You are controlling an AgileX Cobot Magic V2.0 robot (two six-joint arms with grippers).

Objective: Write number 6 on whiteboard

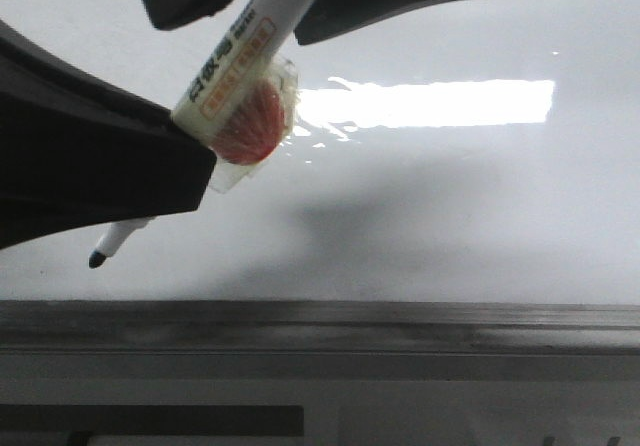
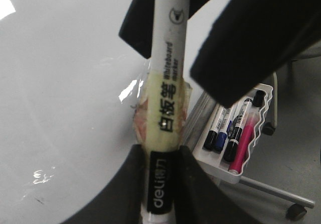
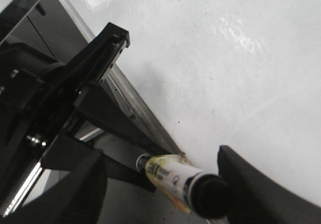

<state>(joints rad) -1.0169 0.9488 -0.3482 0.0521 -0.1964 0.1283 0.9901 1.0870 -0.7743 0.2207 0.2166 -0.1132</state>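
Two black end effectors are seen around one white marker [image 1: 235,61]. In the front view the left end effector [image 1: 150,181] is pinched on the barrel just above the black tip, which hangs close over the whiteboard [image 1: 450,216], contact not discernible; no drawn number 6 is visible on the board. A red blob under clear tape [image 1: 250,121] is seen on the barrel. Only the left wrist view shows a white tray [image 2: 253,138] holding black, blue and pink markers [image 2: 235,136] beside the board. In the right wrist view the right end effector [image 3: 160,184] is spread wide on either side of the marker's capped end.
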